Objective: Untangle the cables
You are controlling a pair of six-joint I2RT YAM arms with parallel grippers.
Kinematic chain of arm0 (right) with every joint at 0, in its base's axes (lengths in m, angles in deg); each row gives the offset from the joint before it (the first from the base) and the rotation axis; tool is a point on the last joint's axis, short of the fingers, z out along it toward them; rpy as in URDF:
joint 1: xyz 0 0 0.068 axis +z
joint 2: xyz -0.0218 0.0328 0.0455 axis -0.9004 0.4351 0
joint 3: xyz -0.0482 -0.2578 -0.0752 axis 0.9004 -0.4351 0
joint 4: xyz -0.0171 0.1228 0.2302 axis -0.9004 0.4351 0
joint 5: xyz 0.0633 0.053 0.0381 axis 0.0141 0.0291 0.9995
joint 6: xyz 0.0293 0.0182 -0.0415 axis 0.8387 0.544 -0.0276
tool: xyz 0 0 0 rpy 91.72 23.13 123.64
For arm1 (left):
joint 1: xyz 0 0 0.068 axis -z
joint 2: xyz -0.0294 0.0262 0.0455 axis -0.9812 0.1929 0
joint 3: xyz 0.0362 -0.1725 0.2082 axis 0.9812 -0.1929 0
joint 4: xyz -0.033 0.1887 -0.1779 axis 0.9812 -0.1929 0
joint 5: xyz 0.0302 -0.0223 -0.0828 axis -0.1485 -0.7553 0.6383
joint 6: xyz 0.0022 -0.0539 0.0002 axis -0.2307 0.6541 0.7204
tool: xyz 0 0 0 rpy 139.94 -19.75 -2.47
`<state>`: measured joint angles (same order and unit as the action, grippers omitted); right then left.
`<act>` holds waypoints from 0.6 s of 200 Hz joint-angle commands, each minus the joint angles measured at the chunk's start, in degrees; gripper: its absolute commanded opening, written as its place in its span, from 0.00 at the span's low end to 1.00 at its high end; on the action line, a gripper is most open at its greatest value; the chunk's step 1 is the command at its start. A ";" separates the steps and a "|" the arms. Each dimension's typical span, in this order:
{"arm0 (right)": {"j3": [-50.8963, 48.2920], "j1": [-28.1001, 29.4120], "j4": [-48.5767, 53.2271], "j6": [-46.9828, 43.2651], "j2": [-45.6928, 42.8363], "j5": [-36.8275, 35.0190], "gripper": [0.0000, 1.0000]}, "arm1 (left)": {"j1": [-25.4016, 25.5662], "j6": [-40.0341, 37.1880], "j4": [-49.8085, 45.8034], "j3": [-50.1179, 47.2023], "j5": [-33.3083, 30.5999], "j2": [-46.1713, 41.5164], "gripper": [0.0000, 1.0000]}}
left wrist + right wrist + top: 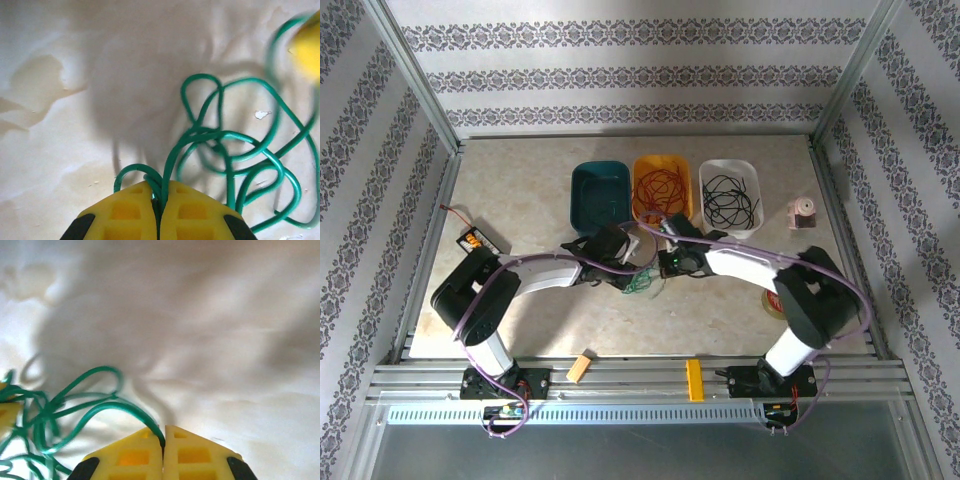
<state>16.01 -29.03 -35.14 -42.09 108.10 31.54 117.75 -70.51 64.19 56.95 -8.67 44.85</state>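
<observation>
Green cable (220, 134) is lying tangled on table (520, 190); left gripper (160, 202) and right gripper (163, 440) are each pinching a strand, jaws pressed together; red cables (660, 187) are sitting in yellow tray (663, 159), black cables (730, 198) in white tray (730, 163), behind

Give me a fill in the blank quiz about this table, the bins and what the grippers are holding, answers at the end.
The cable pinched by the left gripper and the right gripper is ___.
The orange bin holds a bundle coloured ___.
The white bin holds loops coloured ___.
The teal bin is ___.
Missing words: green, red, black, empty.
</observation>
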 commanded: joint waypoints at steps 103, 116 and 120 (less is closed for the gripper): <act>-14.86 -31.33 7.19 12.34 -22.84 -9.15 0.00 | -5.29 3.24 -9.39 -5.49 -8.26 -4.14 0.00; -16.41 -34.76 5.93 12.33 -24.75 -6.22 0.00 | -5.30 2.58 -10.02 -5.00 -8.00 -3.61 0.00; -16.77 -35.05 5.40 12.20 -25.37 -5.53 0.00 | -5.30 2.54 -10.02 -4.93 -7.78 -3.44 0.00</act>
<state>2.02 -60.52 -30.70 -32.30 85.87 25.01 113.03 -68.23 62.00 52.29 -13.18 40.66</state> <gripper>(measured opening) 0.048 0.054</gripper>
